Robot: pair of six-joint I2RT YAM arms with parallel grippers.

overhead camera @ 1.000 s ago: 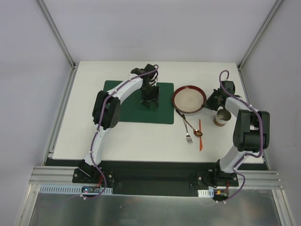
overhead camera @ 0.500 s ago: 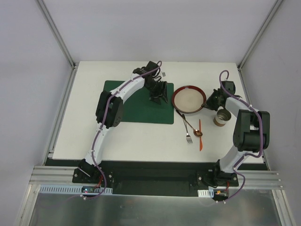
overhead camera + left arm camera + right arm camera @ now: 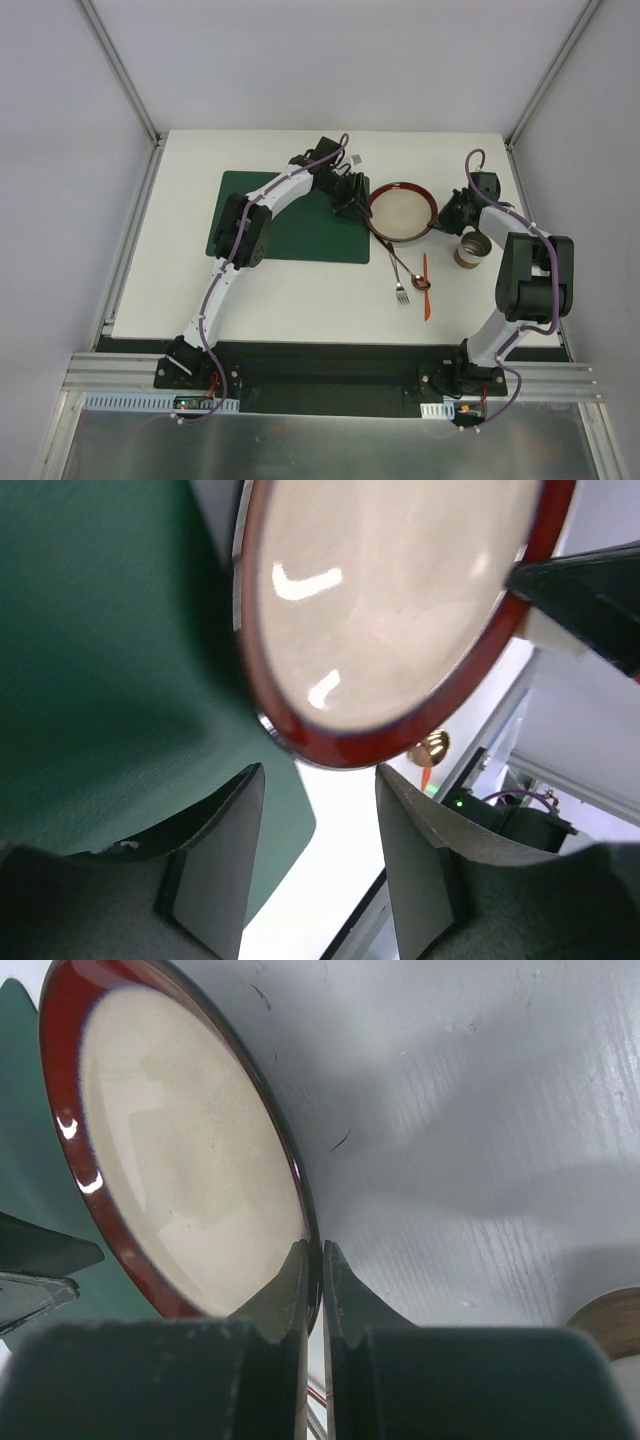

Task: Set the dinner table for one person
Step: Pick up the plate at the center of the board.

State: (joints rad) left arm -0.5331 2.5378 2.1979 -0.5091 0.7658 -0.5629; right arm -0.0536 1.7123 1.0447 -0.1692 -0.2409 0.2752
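plate (image 3: 402, 211): on the tabletop (image 3: 290, 300), between both hands, looks flat, face up, round so no long side | feel: hard, smooth, slippery, could break; hold by the red rim | right hand (image 3: 313, 1250): pinched tight on the rim | left hand (image 3: 320, 776): half wide, holding nothing, rim just ahead, green mat (image 3: 290, 235) beneath

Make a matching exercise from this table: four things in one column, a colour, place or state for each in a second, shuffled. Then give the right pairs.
Things:
1. plate
2. placemat
3. fork
4. cup

Descriptions:
A. dark green
B. upright, to the right of the plate
C. rim pinched by the right gripper
D. lying beside the orange utensil

Pairs: 1-C, 2-A, 3-D, 4-B
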